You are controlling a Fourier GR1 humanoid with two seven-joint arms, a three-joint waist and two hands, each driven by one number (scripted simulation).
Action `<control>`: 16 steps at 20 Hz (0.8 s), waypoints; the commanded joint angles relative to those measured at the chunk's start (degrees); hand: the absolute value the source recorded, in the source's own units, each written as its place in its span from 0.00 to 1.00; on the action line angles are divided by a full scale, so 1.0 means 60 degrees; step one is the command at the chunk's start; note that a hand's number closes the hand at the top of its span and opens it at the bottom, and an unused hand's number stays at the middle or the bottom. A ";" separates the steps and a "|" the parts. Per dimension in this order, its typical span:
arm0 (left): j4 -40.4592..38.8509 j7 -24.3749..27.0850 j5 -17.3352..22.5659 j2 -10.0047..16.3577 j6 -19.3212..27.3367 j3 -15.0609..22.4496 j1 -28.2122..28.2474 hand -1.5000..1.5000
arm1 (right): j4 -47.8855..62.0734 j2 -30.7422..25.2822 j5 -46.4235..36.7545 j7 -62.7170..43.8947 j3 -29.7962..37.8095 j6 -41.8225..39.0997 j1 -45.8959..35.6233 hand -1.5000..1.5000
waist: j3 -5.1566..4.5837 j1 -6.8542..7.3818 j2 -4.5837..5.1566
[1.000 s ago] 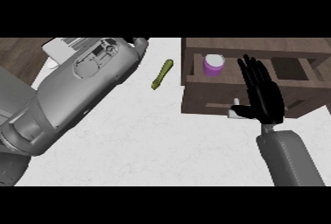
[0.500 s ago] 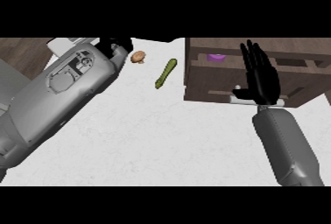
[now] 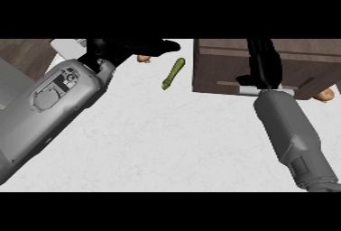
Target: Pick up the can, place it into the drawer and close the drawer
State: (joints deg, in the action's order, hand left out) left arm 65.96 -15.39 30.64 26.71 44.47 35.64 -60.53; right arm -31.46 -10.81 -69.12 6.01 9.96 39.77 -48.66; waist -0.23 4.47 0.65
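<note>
Right hand [image 3: 263, 63], open with straight fingers, lies across the dark brown wooden drawer [image 3: 220, 67] at 1 o'clock, the can hidden, probably inside; an off-centre push could slip and leave it ajar; left hand [image 3: 123, 47] at 11 o'clock, state unclear.

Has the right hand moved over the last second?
Yes. Against the green vegetable, which kept its place, the right hand has slid away from the robot, up the view, further over the drawer.
</note>
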 commanded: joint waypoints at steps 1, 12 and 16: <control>0.0641 -0.0157 -0.0303 0.0205 0.0164 0.0105 0.0283 0.00 | 0.1362 0.0060 -0.0258 -0.0272 0.0142 0.0278 -0.1201 0.00 | 0.0060 0.0147 0.0081; 0.1698 0.0055 -0.0498 0.0565 -0.0001 -0.0041 0.1580 0.00 | 0.2621 -0.0157 -0.0042 -0.0133 0.0598 0.0654 -0.2365 0.00 | 0.0065 0.0226 0.0162; 0.1840 0.0212 -0.0531 0.0629 -0.0187 -0.0141 0.1805 0.00 | 0.2867 -0.0053 0.0015 -0.0247 0.0746 0.0735 -0.2644 0.00 | 0.0065 0.0263 0.0230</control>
State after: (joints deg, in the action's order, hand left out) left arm 75.98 -14.67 27.89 30.16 44.02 35.13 -50.77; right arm -15.61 -12.94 -70.35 5.16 12.93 42.90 -60.40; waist 0.03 4.63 1.26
